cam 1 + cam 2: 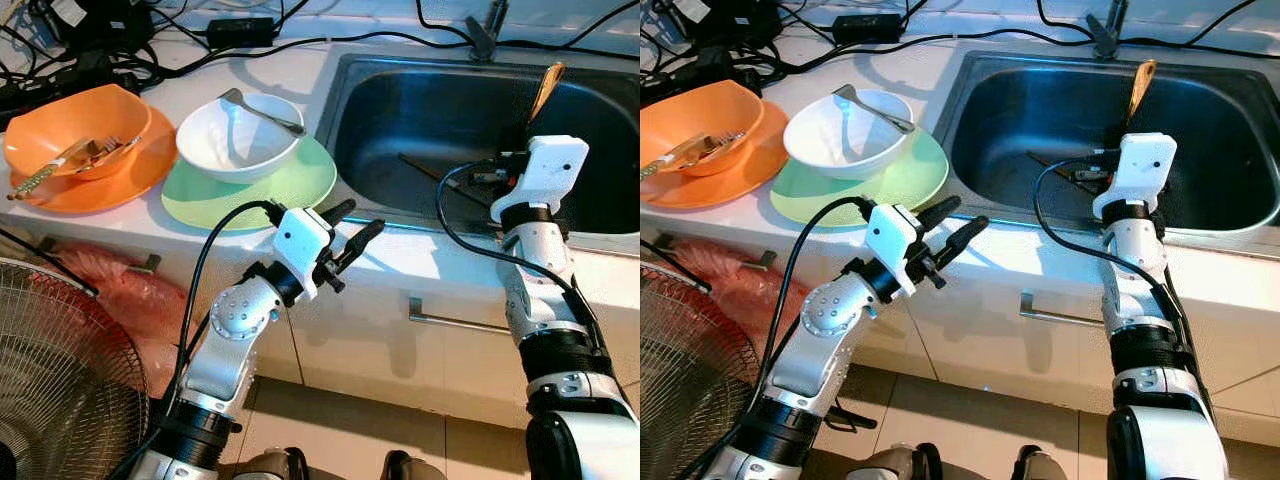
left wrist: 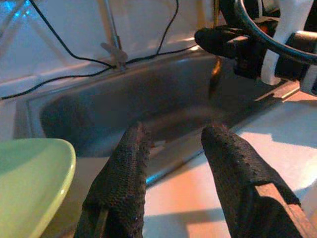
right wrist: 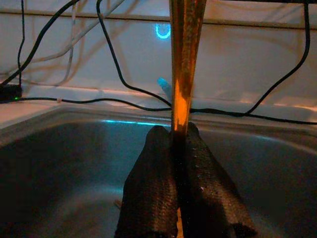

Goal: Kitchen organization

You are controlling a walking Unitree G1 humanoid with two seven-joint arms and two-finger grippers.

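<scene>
Flanking the sink (image 1: 400, 75), cables (image 1: 300, 42) and stacked dishes (image 1: 240, 140) crowd the counter (image 1: 300, 80).

Colours around the grey sink

The sink (image 1: 400, 110) is shiny dark grey. Just left of it sits a white bowl (image 1: 240, 140) on a light green plate (image 1: 290, 190). Further left of the sink is an orange bowl (image 1: 70, 125) on an orange plate (image 1: 120, 185). Over the sink, black fingers (image 3: 158, 193) pinch an orange-brown stick (image 3: 183, 59). Black wires (image 1: 300, 42) run behind the sink.
</scene>
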